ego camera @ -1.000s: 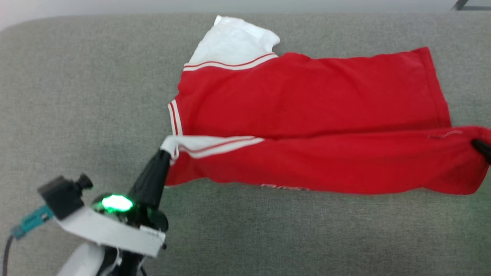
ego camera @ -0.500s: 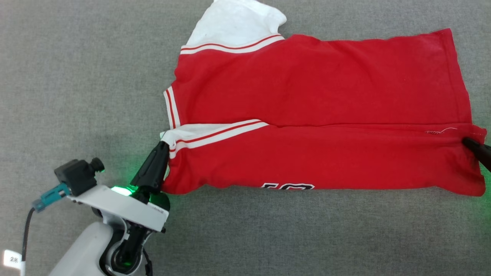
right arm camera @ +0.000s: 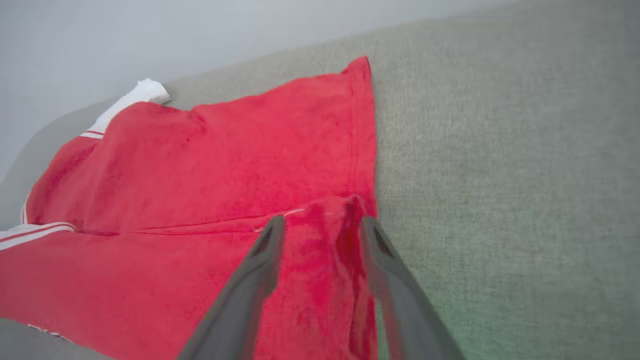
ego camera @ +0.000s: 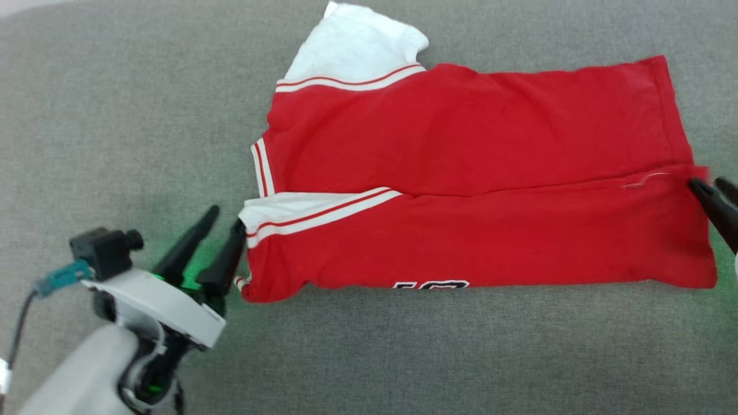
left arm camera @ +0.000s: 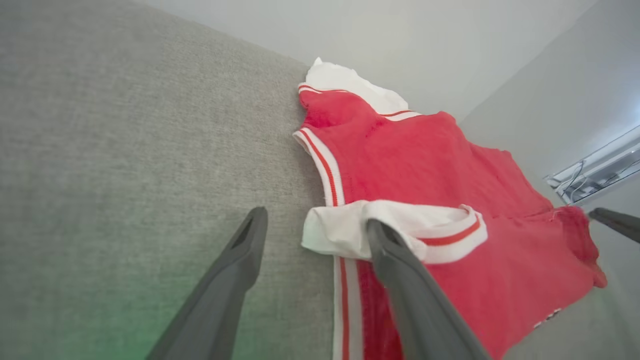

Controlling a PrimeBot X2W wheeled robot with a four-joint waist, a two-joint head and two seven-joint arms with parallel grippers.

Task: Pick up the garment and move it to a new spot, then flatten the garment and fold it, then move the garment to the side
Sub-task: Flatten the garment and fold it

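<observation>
The garment (ego camera: 461,150) lies on the grey surface (ego camera: 115,115), red with white sleeves, its near long side folded over onto the middle. Part of a black number (ego camera: 431,284) peeks out at the near fold. My left gripper (ego camera: 225,222) stands open at the garment's left end, beside the striped white sleeve cuff (ego camera: 271,210). In the left wrist view that gripper (left arm camera: 316,222) has the cuff (left arm camera: 340,232) lying loose by one finger. My right gripper (ego camera: 706,184) is open at the right hem. Loose red cloth (right arm camera: 345,225) sits between the fingers of that gripper (right arm camera: 322,222).
The grey padded surface (right arm camera: 500,175) stretches wide to the left, right and near side of the garment. A pale wall (left arm camera: 400,40) rises beyond its far edge. A dark finger of the other arm (left arm camera: 615,222) shows at the right in the left wrist view.
Both grippers have opened and let go of the garment's folded edge. The folded flap now rests on the garment. The camera has also shifted.
</observation>
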